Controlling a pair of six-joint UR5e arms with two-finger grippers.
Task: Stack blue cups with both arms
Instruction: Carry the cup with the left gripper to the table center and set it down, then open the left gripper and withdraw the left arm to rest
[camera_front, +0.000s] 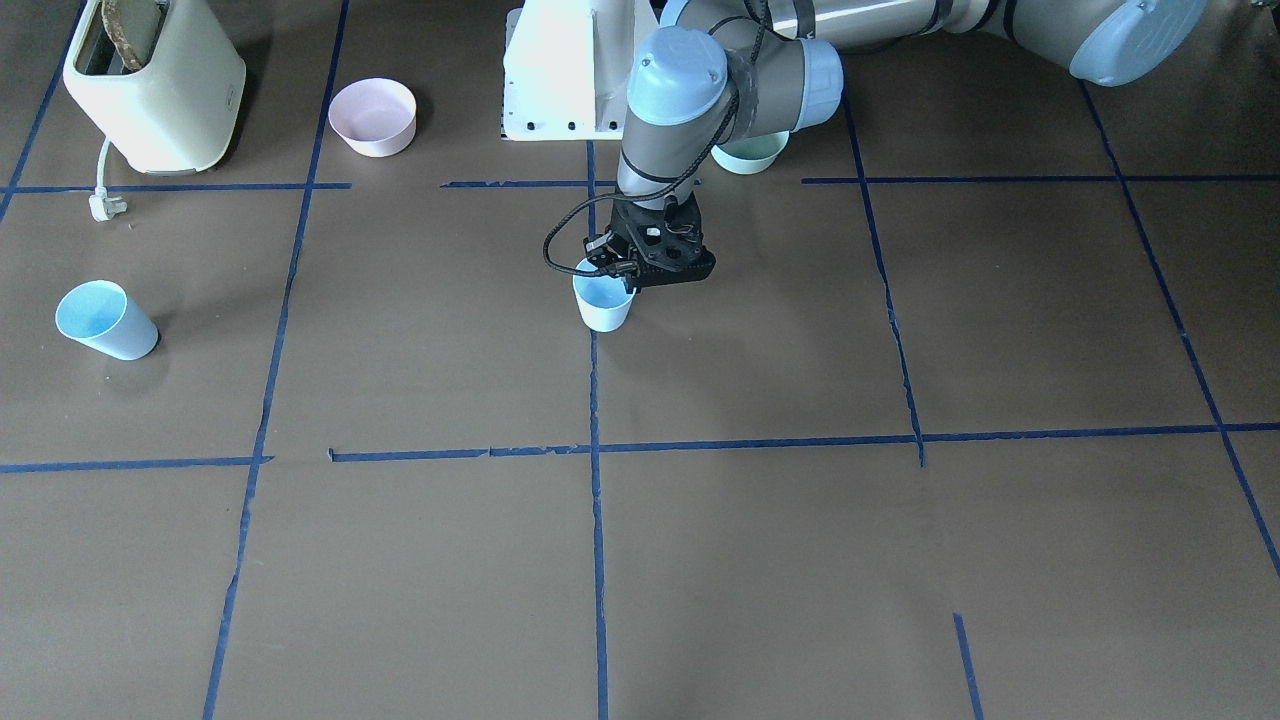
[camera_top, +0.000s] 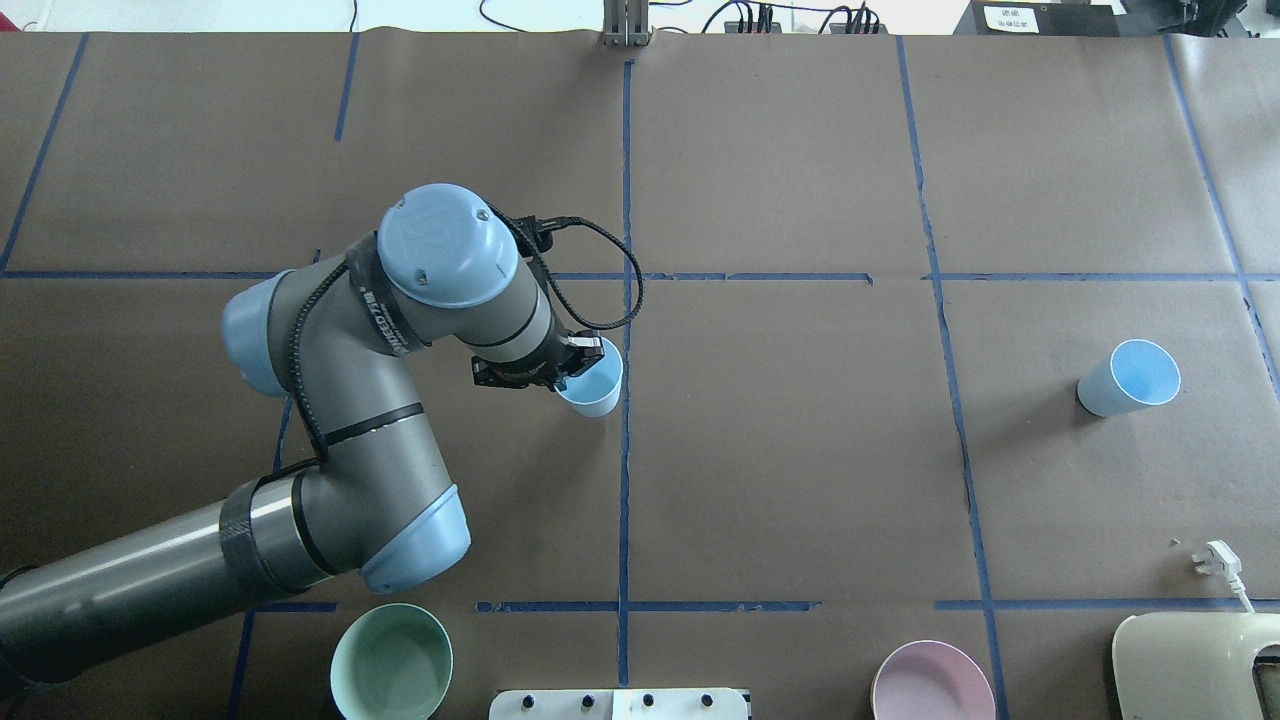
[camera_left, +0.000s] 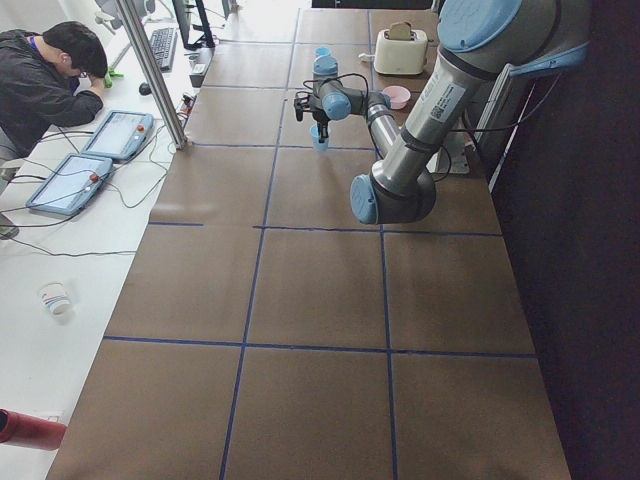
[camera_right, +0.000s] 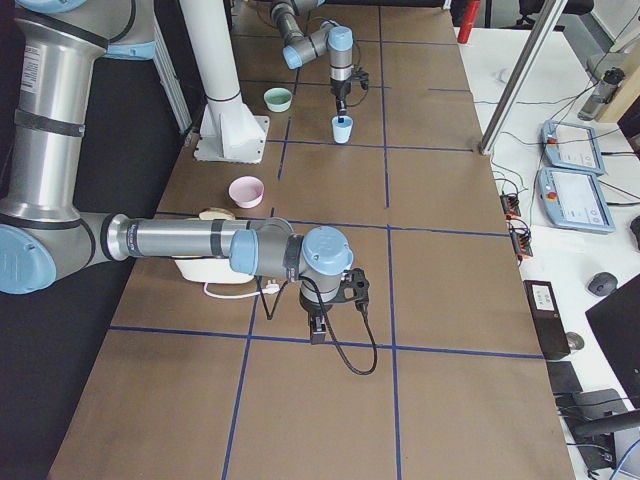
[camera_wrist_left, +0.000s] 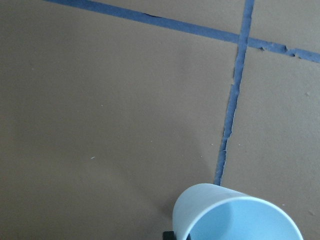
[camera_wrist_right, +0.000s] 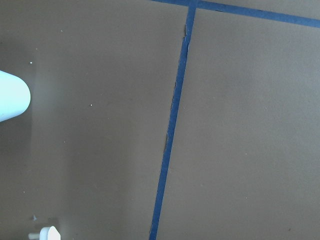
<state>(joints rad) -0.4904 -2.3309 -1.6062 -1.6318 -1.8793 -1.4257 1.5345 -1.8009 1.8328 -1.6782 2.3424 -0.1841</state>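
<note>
One blue cup (camera_front: 603, 303) stands upright near the table's middle, on a blue tape line; it also shows in the overhead view (camera_top: 592, 387) and the left wrist view (camera_wrist_left: 235, 215). My left gripper (camera_front: 626, 277) comes down from above and is shut on its rim; I cannot tell whether the cup is lifted off the table. The second blue cup (camera_front: 105, 320) stands alone far to my right (camera_top: 1130, 378), and its base shows at the right wrist view's edge (camera_wrist_right: 12, 97). My right gripper (camera_right: 318, 326) shows only in the exterior right view, low over the table; I cannot tell whether it is open or shut.
A cream toaster (camera_front: 150, 80) with a loose plug (camera_front: 105, 205) stands at my near right corner. A pink bowl (camera_front: 373, 116) and a mint-green bowl (camera_top: 392, 662) flank the white pedestal (camera_front: 565, 70). An operator (camera_left: 45, 85) sits beyond the table's far side.
</note>
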